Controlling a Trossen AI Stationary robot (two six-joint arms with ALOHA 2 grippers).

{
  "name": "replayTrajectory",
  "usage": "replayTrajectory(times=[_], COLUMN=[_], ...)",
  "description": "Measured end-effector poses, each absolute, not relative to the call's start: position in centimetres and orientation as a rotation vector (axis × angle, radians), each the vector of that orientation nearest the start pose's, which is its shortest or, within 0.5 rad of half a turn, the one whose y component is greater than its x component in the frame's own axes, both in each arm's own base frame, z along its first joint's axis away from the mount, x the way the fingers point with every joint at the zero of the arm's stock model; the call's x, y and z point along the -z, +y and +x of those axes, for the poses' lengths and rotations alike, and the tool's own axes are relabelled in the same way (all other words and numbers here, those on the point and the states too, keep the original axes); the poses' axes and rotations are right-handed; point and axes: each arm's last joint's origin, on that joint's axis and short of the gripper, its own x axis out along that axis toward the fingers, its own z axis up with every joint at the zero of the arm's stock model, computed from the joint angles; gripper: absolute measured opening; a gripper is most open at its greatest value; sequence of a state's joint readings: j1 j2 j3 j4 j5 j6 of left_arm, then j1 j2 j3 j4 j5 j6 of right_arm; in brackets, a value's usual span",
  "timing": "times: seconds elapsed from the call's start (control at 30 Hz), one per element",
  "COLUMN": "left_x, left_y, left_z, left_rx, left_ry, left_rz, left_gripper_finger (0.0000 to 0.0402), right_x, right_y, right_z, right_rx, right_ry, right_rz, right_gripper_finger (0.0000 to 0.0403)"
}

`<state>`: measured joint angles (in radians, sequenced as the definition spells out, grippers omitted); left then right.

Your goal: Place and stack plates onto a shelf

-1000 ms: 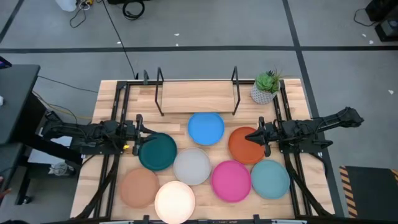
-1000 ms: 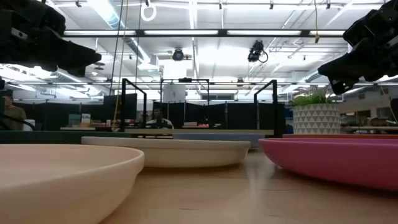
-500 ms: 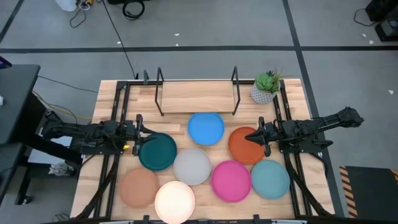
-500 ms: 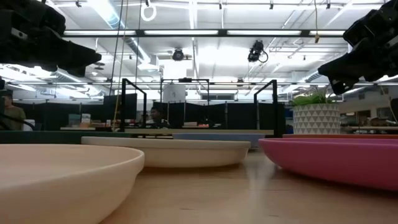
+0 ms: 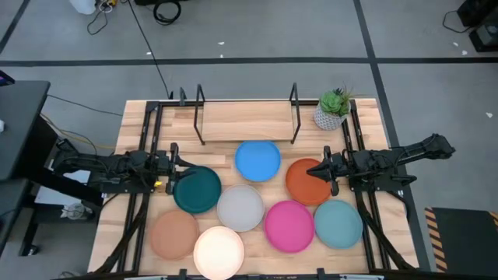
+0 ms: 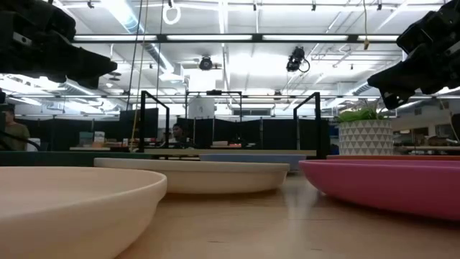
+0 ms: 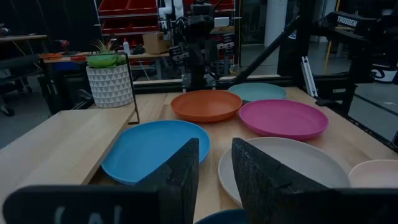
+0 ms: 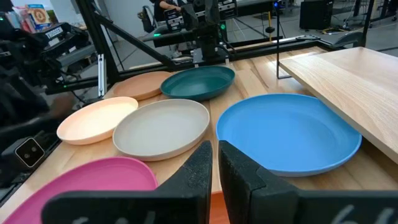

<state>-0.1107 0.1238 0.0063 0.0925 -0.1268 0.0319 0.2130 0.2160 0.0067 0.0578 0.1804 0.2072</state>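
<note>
Your right gripper [image 5: 326, 175] sits over the orange plate [image 5: 306, 182] near the bench's right edge, jaws nearly closed on nothing — the left gripper [image 5: 173, 173], jaws slightly parted and empty, waits at the dark teal plate [image 5: 197, 189]. The shelf [image 5: 245, 122] stands bare along the far edge, so orange looks the right arm's to carry.

The wooden table [image 5: 132, 124] I worked at stood on a grey floor [image 5: 249, 78] crossed by dark seams. A black cable [image 5: 148, 47] ran over that floor to the table's far left corner, and a dark desk [image 5: 19, 117] stood off its left edge. Overhead, long ceiling strip lights [image 6: 237, 37] lit the hall. Red storage shelving [image 7: 130, 9] stood behind.
</note>
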Motion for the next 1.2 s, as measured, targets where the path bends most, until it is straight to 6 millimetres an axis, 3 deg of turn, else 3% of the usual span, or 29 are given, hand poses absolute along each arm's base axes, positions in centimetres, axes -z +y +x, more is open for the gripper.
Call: replayTrajectory(times=[0.6,0.87,1.2], left_x=[-16.5,-17.7,-17.7], left_y=[-0.8,-0.8,-0.8], left_z=[10.5,10.4,10.4], left_rx=[-0.016,-0.012,-0.003], left_ry=[0.022,-0.099,-0.104], left_rz=[0.034,-0.062,-0.227], left_gripper_finger=[0.0103,0.0103,0.0103], right_x=[-15.3,-15.5,-18.2], right_y=[1.8,1.8,1.8], right_z=[10.8,10.8,11.0], right_rx=[-0.017,-0.014,-0.049], right_ry=[0.151,0.137,-0.079], right_rz=[0.177,0.179,0.238], right_gripper_finger=[0.0034,0.0034,0.0034])
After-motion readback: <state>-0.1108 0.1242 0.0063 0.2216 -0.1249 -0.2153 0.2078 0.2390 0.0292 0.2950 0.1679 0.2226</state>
